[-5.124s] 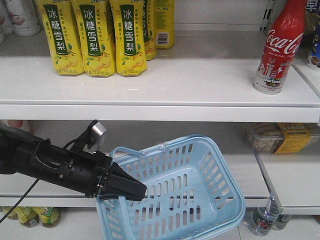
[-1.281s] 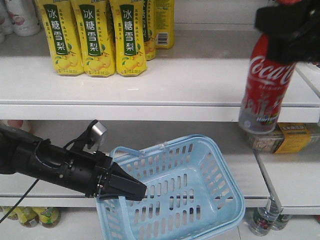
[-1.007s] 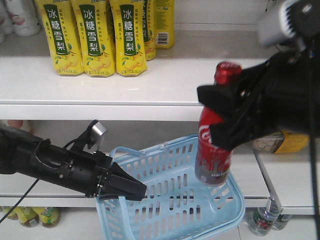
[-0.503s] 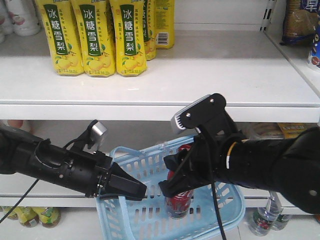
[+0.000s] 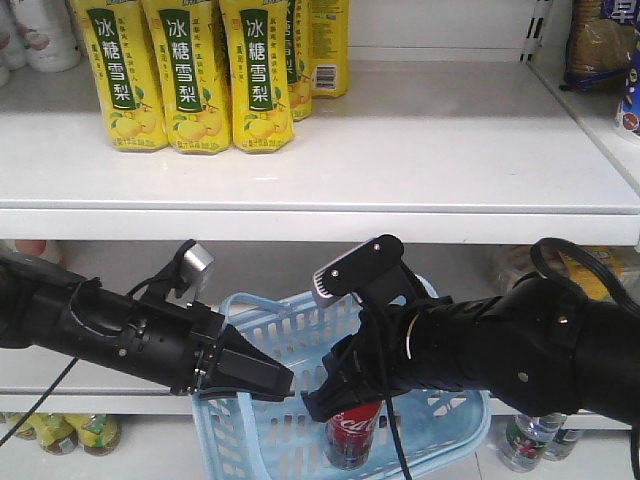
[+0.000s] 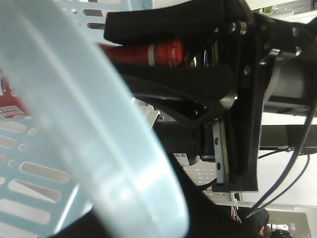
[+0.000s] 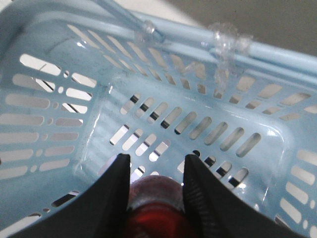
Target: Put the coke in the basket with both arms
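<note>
The coke [image 5: 353, 433] stands upright inside the light blue basket [image 5: 455, 425], its red label showing through the open top. My right gripper [image 5: 335, 385] reaches in from the right and is opening around the bottle's upper part. In the right wrist view the two black fingers [image 7: 115, 191] are on either side of the coke [image 7: 157, 210] above the basket's slotted floor [image 7: 198, 124]. My left gripper [image 5: 262, 382] is shut on the basket's near rim and holds it tilted. The left wrist view shows that blurred rim [image 6: 99, 124] and the coke's red neck [image 6: 148, 52].
Yellow pear-drink bottles [image 5: 180, 75] stand on the white upper shelf [image 5: 320, 215] over the basket. A packaged tray [image 5: 600, 262] lies on the lower right shelf. Small bottles stand on the floor at right [image 5: 528, 440] and left [image 5: 60, 432].
My right arm carried the coke off the upper shelf, down and left, and it now sits lower in the basket than half a second ago. The left arm and basket stayed put.
</note>
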Motion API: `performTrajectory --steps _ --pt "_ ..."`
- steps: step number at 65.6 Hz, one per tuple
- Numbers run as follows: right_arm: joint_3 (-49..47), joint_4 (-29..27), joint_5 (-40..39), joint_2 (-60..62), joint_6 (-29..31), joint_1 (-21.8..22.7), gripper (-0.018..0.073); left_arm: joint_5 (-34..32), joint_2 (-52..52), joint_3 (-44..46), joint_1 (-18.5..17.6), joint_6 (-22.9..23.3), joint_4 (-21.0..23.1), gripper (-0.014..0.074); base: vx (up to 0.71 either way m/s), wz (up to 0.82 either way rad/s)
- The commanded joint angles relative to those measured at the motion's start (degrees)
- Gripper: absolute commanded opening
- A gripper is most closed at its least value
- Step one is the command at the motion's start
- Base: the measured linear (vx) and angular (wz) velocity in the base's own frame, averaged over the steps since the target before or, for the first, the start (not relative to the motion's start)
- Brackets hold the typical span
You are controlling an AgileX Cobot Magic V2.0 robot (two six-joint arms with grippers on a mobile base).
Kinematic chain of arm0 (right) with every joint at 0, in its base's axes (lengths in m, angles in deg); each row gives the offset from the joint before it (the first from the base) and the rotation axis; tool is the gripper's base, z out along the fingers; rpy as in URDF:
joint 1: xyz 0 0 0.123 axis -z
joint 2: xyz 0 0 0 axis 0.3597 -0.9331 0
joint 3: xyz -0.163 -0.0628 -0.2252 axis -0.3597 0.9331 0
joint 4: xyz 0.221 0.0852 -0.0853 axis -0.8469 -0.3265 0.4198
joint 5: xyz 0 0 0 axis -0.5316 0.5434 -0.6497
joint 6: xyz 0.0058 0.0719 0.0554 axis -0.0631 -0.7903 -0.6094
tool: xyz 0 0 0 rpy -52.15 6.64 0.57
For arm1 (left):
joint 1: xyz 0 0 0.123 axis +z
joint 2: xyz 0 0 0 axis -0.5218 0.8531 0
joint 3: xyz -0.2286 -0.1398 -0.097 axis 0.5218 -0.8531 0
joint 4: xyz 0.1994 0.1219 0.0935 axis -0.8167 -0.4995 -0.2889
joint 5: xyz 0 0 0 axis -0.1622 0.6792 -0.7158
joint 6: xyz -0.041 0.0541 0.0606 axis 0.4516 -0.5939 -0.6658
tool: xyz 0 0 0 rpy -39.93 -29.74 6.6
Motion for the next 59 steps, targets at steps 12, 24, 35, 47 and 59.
performTrajectory --steps 12,24,35,47,59 --pt "-1.9 1.5 -0.2 2.1 0.5 0.0 0.0292 -2.2 -2.0 1.1 0.0 -0.7 2.6 -0.0006 0.00 0.00" --pt "-1.9 1.8 2.1 2.6 0.5 0.0 0.0292 -2.2 -2.0 1.1 0.0 -0.7 2.6 -0.0006 0.00 0.00" --pt "-1.9 3.3 2.4 5.9 0.0 0.1 0.0292 -2.2 -2.0 1.1 0.0 -0.7 2.6 -0.0006 0.00 0.00" --pt "-1.9 3.8 2.4 13.2 0.0 0.1 0.0292 -2.2 -2.0 1.1 0.0 -0.7 2.6 -0.0006 0.00 0.00" --pt "-1.9 10.6 2.4 22.0 -0.9 0.1 0.0292 -2.2 -2.0 1.1 0.0 -0.7 2.6 -0.0006 0.00 0.00"
